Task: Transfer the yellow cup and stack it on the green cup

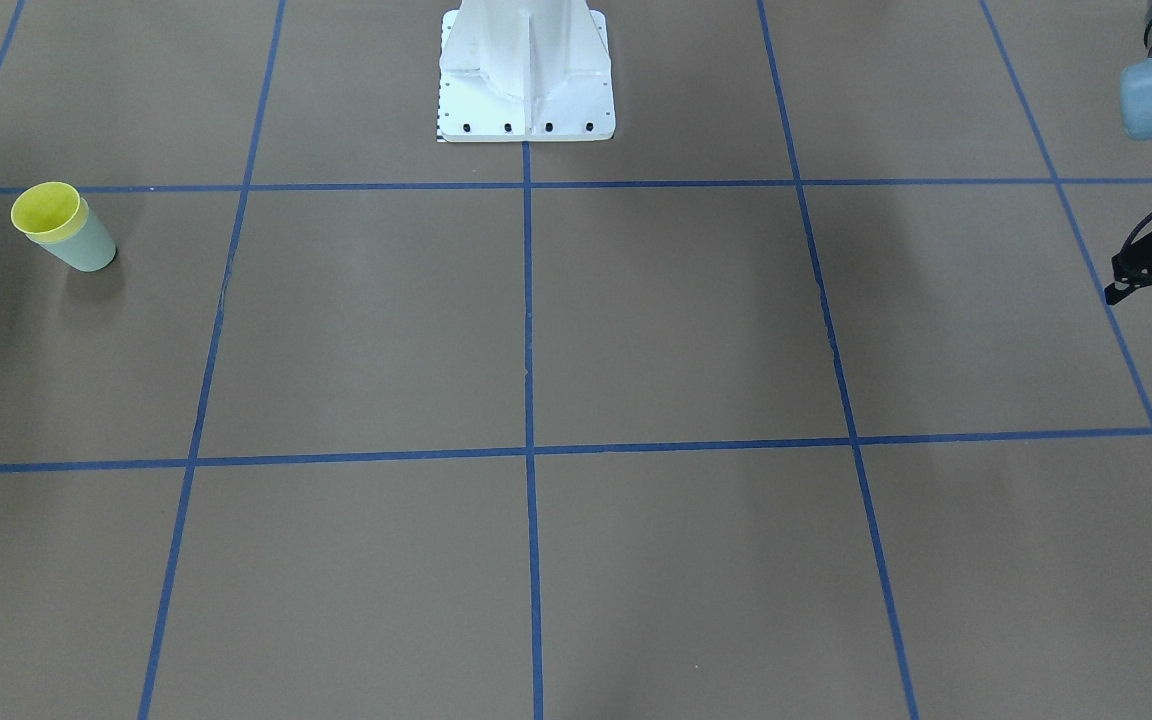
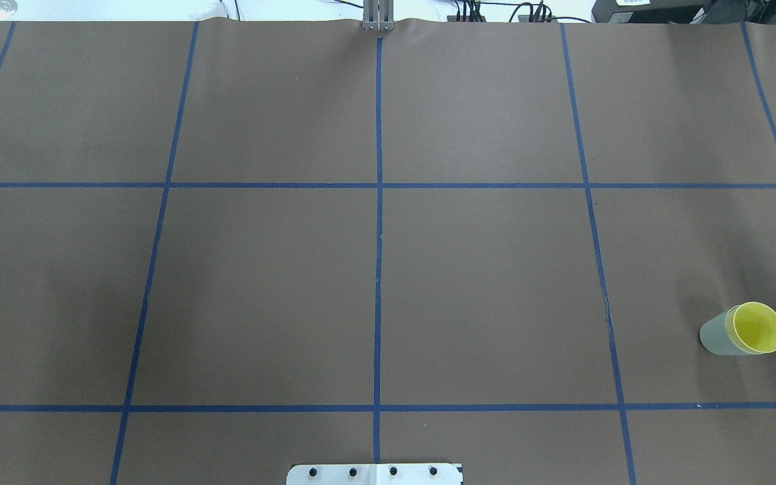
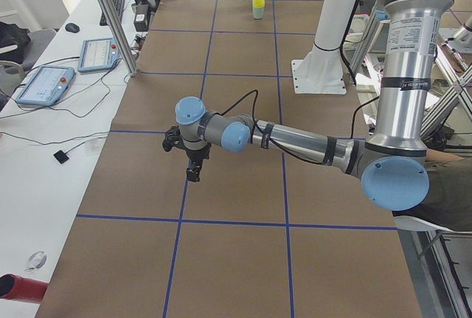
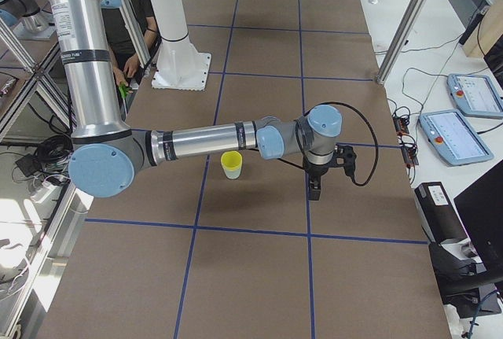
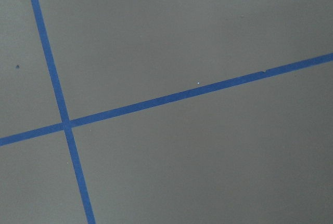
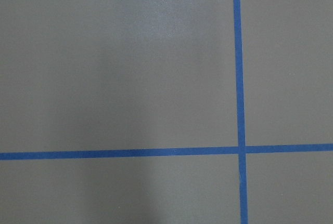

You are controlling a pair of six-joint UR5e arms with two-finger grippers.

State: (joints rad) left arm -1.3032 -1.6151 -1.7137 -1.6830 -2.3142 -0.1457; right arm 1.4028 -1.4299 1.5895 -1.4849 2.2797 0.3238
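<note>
Yellow cup [image 1: 44, 210] nested in green cup [image 1: 88, 250]; left pincer [image 3: 193, 173], right pincer [image 4: 314, 189]: both open and empty.

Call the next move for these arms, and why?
Probably none beyond leaving both arms parked: the yellow cup already sits nested in the green cup, upright, and the left gripper and right gripper are both clear of it.
</note>
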